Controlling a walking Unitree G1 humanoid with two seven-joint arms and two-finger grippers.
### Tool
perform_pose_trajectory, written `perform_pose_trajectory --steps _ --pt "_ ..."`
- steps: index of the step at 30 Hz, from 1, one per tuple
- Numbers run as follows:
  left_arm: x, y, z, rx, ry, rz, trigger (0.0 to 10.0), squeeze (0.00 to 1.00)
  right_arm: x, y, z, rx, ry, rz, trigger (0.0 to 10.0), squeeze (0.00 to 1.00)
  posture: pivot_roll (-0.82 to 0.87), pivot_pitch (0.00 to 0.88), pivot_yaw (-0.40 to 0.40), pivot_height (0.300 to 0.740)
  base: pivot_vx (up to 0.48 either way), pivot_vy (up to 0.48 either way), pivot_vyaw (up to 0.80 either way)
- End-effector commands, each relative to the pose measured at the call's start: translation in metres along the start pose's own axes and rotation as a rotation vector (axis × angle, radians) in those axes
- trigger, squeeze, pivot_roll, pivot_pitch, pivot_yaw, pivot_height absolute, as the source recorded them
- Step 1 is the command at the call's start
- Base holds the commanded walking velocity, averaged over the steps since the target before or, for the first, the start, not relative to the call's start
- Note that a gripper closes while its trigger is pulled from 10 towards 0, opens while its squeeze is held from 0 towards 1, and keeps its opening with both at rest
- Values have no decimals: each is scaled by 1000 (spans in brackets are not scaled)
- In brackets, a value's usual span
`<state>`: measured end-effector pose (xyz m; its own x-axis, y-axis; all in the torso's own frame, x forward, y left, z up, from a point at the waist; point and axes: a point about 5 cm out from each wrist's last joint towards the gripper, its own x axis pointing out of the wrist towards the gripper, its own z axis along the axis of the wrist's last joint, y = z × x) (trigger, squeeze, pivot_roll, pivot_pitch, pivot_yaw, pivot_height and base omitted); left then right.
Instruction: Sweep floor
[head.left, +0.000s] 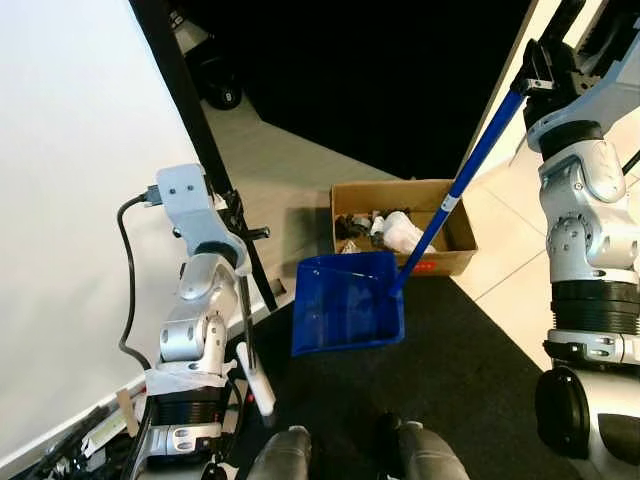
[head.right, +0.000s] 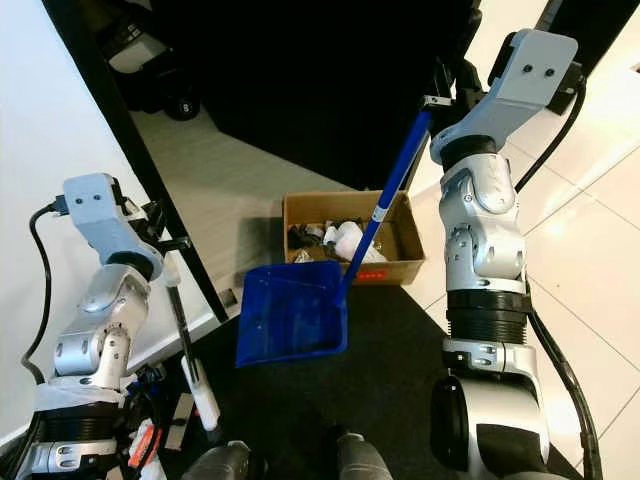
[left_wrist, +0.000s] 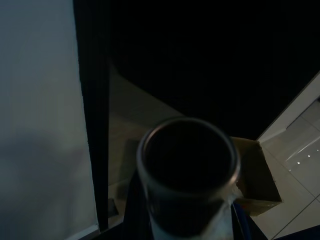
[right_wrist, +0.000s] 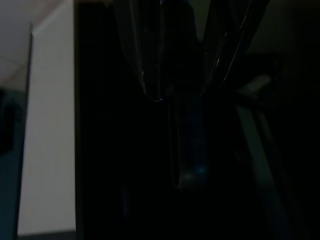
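A blue dustpan (head.left: 348, 300) hangs tilted over the dark mat, just in front of a cardboard box (head.left: 455, 232) holding several bits of rubbish. Nothing lies in the pan. Its long blue handle (head.left: 470, 165) slants up to my right gripper (head.left: 530, 82), which is shut on it; the right wrist view shows the fingers (right_wrist: 145, 60) around the blue handle (right_wrist: 189, 140). My left gripper (head.right: 165, 245) is raised beside the white wall and shut on a thin dark broom stick (head.right: 185, 335) with a white lower end (head.right: 205, 400). The stick's round top end (left_wrist: 187, 165) faces the left wrist camera.
A white wall (head.left: 70, 200) and a black post (head.left: 195, 120) stand at my left. A dark mat (head.left: 460, 380) covers the floor in front, with light tiles (head.right: 590, 260) to the right. Behind the box lies a dark doorway. My feet (head.left: 290, 455) are at the bottom edge.
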<state>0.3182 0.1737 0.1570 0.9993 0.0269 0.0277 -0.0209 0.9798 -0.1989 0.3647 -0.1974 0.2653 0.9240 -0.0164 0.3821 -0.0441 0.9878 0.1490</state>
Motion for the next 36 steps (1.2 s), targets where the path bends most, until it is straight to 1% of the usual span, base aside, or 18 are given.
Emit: perform_pose_trajectory --steps 1,3,4,6,7,9,10,11,12,14,15,17,18,23,25,26,30,36 --pt "-1 2 -3 14 -3 6 10000 0 -3 2 -6 -17 2 11 10000 0 22 87 24 740 0 0 0" --pt "-3 5 -9 22 5 12 10000 0 -11 4 -27 -7 40 29 10000 0 25 91 24 740 0 0 0" --pt "-3 5 -9 22 5 12 10000 0 -11 4 -27 -7 40 29 10000 0 25 91 24 740 0 0 0" --pt "-6 9 -17 27 13 20 10000 0 -20 8 -44 23 39 46 10000 0 25 91 24 740 0 0 0" --pt "-7 11 -20 27 15 24 10000 0 -24 10 -51 19 36 51 10000 0 32 97 28 740 0 0 0" --pt "-7 11 -20 27 15 24 10000 0 -24 10 -51 19 36 51 10000 0 32 97 28 740 0 0 0" --pt "-8 12 -22 23 16 26 10000 0 -28 12 -59 17 38 53 10000 0 39 101 29 740 0 0 0" --pt "-10 13 -23 19 16 26 10000 0 -32 13 -66 1 44 58 10000 0 44 102 29 740 0 0 0" --pt "-10 13 -23 19 16 26 10000 0 -32 13 -66 1 44 58 10000 0 44 102 29 740 0 0 0" --pt "-11 14 -24 13 14 23 10000 0 -36 15 -76 -20 54 63 10000 0 50 106 31 740 0 0 0" --pt "-12 15 -25 13 13 22 10000 0 -39 15 -82 -56 52 65 10000 0 55 107 32 740 0 0 0" --pt "-14 17 -26 16 21 26 10000 0 -44 15 -95 -84 85 63 10000 0 62 108 33 740 0 0 0" --pt "-14 17 -26 16 21 26 10000 0 -44 15 -95 -84 85 63 10000 0 62 108 33 740 0 0 0" --pt "-17 22 -32 21 24 37 10000 0 -56 22 -122 -159 182 106 10000 0 68 106 31 740 0 0 0" --pt "-17 22 -32 21 24 37 10000 0 -56 22 -122 -159 182 106 10000 0 68 106 31 740 0 0 0" --pt "-18 21 -35 20 29 38 10000 0 -63 22 -132 -179 215 111 10000 0 70 106 29 740 0 0 0" --pt "-20 21 -38 19 35 39 10000 0 -72 18 -142 -189 244 92 10000 0 73 107 29 740 0 0 0" --pt "-20 22 -38 20 37 38 10000 0 -76 15 -147 -200 255 62 10000 0 74 107 31 740 0 0 0"
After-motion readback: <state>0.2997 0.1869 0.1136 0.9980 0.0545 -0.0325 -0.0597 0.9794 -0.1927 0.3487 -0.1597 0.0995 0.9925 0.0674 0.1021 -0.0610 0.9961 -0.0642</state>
